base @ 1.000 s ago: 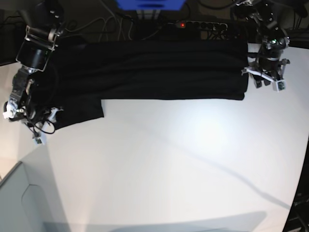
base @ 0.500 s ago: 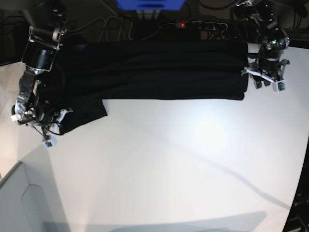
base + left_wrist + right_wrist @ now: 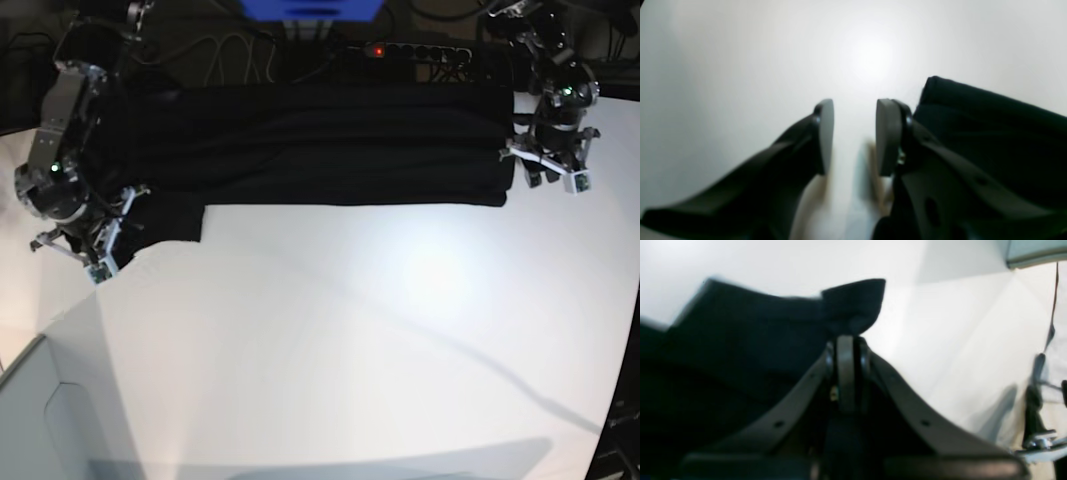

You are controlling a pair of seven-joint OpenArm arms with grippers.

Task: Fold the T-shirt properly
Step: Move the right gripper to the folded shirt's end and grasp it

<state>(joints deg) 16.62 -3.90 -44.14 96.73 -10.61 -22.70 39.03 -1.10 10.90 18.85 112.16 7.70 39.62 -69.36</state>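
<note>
Right pincer clamped on T-shirt

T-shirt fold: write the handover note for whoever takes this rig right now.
Right gripper: shut on a corner of the large plain black cloth T-shirt, at its end on the base view's left.
Left gripper: open, fingers apart over the bare white table, just beside the shirt's other end, holding nothing.
Shirt: lies as a long band along the table's far edge.
Done: apparently a lengthwise fold.
Left: probably bring the gripped end across, then square it up.
</note>
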